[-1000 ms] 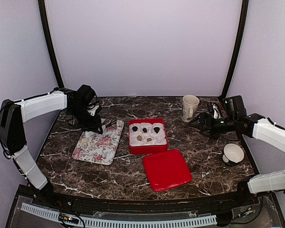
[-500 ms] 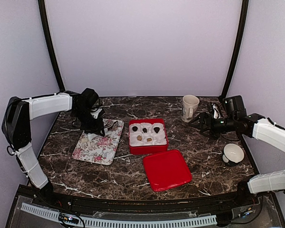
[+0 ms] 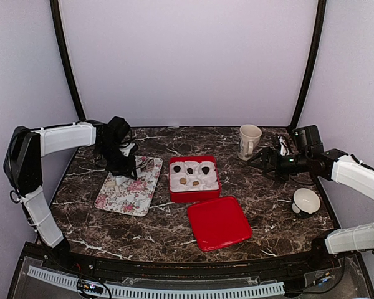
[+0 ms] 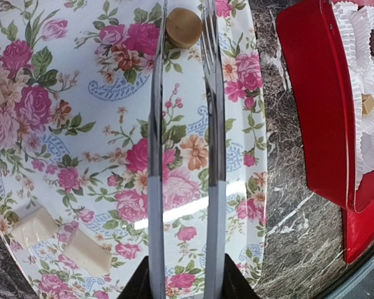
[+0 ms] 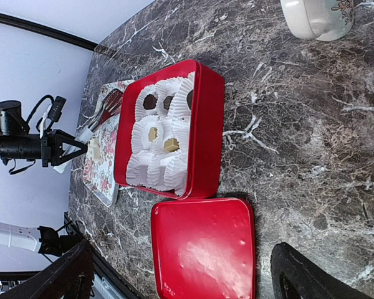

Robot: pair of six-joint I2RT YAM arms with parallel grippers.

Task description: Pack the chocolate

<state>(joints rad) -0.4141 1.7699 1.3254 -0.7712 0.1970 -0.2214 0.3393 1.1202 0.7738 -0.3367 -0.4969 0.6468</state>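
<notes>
Several chocolates [image 3: 189, 170] sit in white paper cups inside the open red box [image 3: 194, 194]; they also show in the right wrist view [image 5: 170, 145]. A round tan chocolate [image 4: 184, 27] lies on the floral tray [image 4: 81, 124], between the tips of the metal tongs [image 4: 156, 156]. My left gripper [image 3: 126, 163] is shut on the tongs over the tray's far end; its black fingers [image 4: 144, 285] grip the tongs' arms. My right gripper [image 3: 263, 161] is open and empty at the right, near the mug.
The red lid [image 3: 219, 222] lies in front of the box. Pale rectangular pieces [image 4: 34, 225] lie on the tray. A white mug [image 3: 249, 141] stands at the back right and a white cup [image 3: 306, 201] at the right edge.
My left gripper with the tongs has moved slightly lower over the tray's far end. The right arm has not moved.
</notes>
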